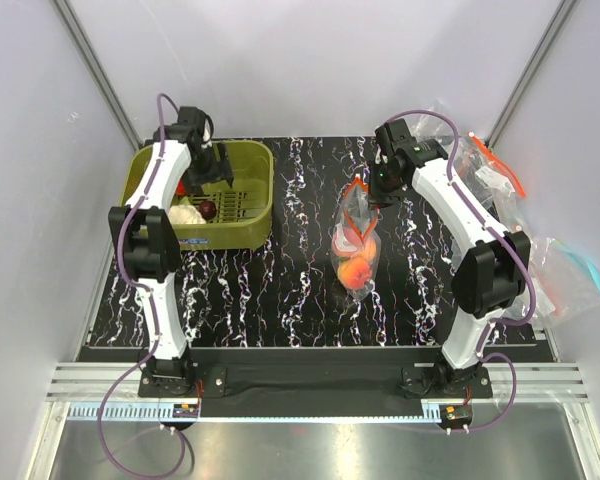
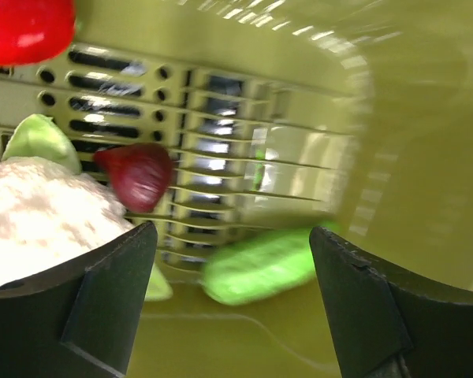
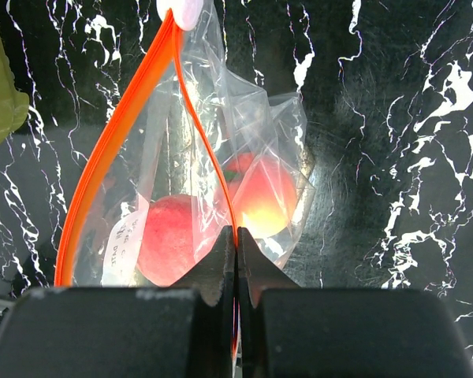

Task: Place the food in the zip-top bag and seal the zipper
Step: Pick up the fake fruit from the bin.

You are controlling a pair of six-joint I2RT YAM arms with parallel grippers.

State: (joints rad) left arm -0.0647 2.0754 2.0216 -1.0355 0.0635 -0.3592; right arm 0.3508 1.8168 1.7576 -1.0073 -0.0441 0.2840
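While the zip-top bag (image 3: 252,118) is being held agape by the right hand (image 3: 236,240), clamped on its zipper (image 3: 113,150), the plum (image 2: 135,175) just ahead of the spread left hand (image 2: 232,260) is apparently being targeted.

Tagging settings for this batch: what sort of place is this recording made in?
Probably a lab test cell, not a home or kitchen: plain white walls framed by bare metal posts, and two robot arms bolted at the near edge of a black marbled table.

Marbled table (image 1: 280,290) bears olive basket (image 1: 225,236) and, seemingly, the zip-top bag (image 1: 358,245).
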